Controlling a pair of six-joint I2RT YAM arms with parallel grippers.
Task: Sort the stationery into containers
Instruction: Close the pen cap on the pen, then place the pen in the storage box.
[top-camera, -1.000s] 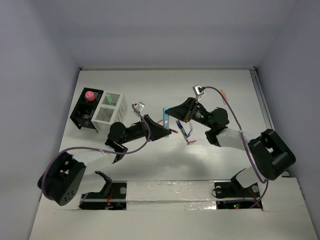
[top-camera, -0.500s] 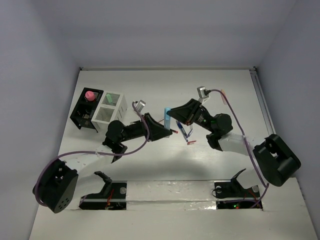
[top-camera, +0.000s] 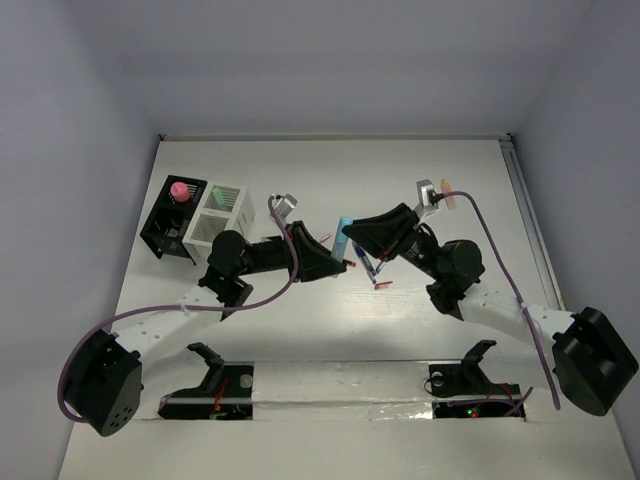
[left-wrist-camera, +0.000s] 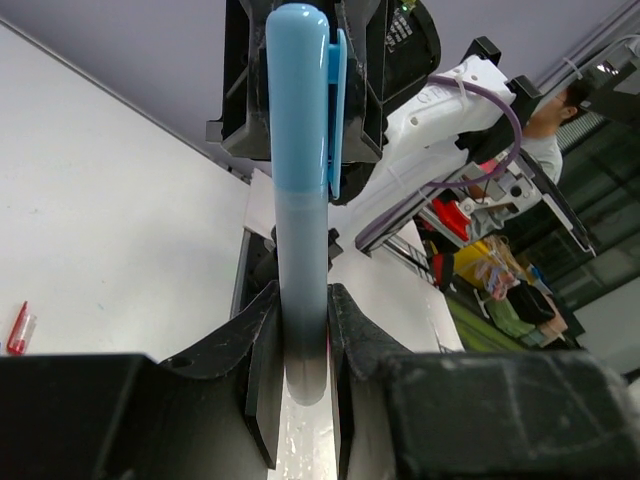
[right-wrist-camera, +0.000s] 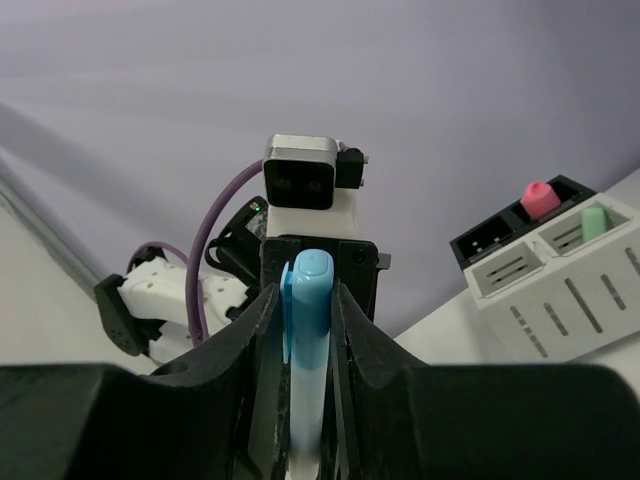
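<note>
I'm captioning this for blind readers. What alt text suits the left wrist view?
A pale blue plastic pen with a side clip runs up the centre, its whitish lower end pinched in the left gripper, its top in the right gripper opposite. A small red piece lies on the white table at left.

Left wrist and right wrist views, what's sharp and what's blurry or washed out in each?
Left wrist view: the pale blue pen is crisp, the near jaws are dark and soft, and the pen's lower end is a pale, whitish grey. Right wrist view: the pen's lower part washes out to near white between dark, blurred jaws; the white box behind is fairly sharp.
</note>
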